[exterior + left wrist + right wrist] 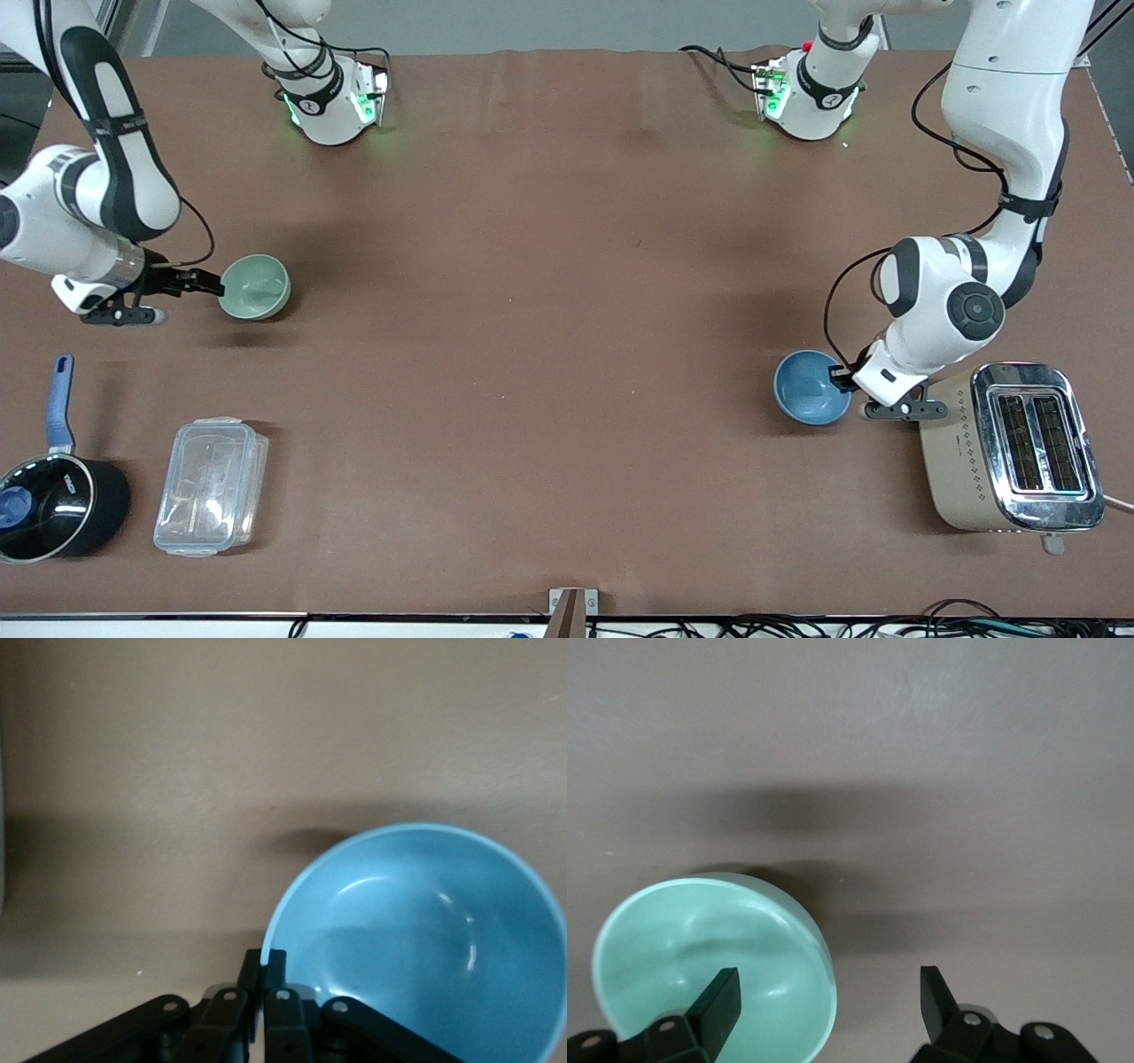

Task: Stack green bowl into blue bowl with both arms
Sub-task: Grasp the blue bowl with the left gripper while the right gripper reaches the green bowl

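While both arms are down at the table, the nearest items to the front camera sit untouched: a black saucepan point(55, 509) with a blue handle and a clear lidded container point(210, 486) toward the right arm's end, and a beige toaster point(1010, 447) toward the left arm's end. Just beside the toaster stands the blue bowl point(811, 386), upright on the brown table point(549, 354). The left gripper point(842, 378) is at this bowl's rim, its fingers point(263, 970) pinched together on the rim wall, one inside and one outside, as the left wrist view confirms. Farther from the front camera, toward the right arm's end, the green bowl point(255, 286) rests upright, well apart from the blue bowl. The right gripper point(209, 283) is at its rim with jaws standing wide; in the right wrist view one finger point(719, 1003) hangs inside the bowl point(713, 970) and the other outside, neither visibly pressing the wall. Farthest off, the two arm bases stand along the table's edge.
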Motion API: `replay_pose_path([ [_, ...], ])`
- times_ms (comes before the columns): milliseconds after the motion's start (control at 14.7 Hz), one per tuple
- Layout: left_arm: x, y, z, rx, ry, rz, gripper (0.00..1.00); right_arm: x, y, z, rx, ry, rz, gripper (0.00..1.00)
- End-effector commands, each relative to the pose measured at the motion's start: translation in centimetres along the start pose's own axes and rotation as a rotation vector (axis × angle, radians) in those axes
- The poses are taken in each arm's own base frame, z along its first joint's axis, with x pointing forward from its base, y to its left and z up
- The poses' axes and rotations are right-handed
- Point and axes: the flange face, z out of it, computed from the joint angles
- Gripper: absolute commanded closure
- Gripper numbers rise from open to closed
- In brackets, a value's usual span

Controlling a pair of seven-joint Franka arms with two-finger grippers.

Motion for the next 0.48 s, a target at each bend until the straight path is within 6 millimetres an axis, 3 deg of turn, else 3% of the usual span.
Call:
replay_pose_path([
  [0,0.2,2.5,-2.3,-0.039,0.027,0.007,1.00,-0.7,-0.1,1.5,0.019,-0.004,0.001,0.17],
  [68,0.0,3.9,-3.8,-0.049,0.023,0.002,1.00,-0.8,-0.1,1.9,0.021,-0.011,0.001,0.20],
  [205,-0.4,8.8,-7.1,-0.078,-0.022,-0.027,1.00,-0.9,-0.2,2.1,0.023,-0.017,-0.001,0.31],
  [409,-2.1,17.5,-8.9,-0.128,-0.060,-0.075,1.00,-1.6,-0.6,3.1,0.032,-0.046,-0.005,0.54],
])
